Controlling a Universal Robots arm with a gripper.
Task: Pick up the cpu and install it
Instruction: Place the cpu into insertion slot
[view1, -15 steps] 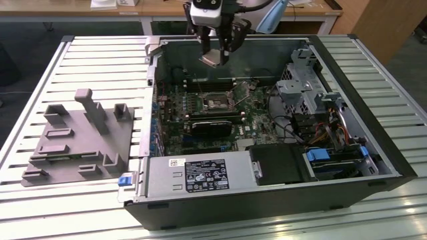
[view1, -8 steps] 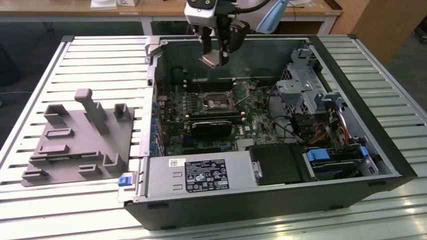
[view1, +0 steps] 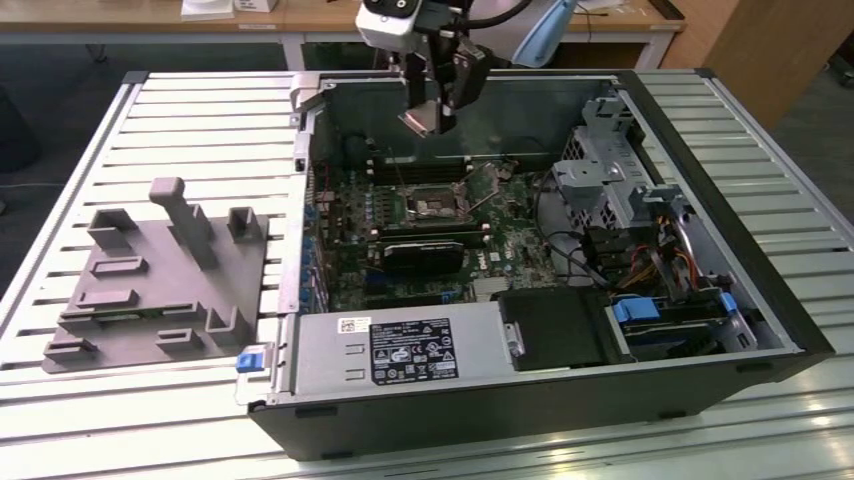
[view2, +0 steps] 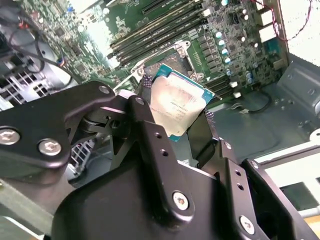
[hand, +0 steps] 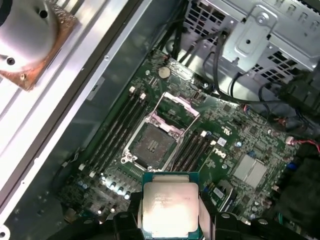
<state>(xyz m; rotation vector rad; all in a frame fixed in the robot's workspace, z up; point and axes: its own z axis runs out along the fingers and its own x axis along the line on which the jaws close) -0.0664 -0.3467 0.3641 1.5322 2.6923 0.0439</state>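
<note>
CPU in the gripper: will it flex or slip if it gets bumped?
The cpu looks like a rigid flat plate with a metal lid, so it probably won't flex. The gripper pinches only its thin edges between the fingers, so a knock could well twist or slip it. Thin and small, it is likely light.

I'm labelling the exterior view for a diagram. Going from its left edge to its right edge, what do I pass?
Grey fixture → cpu, held in the gripper → drive cage → case's dark side wall.
</note>
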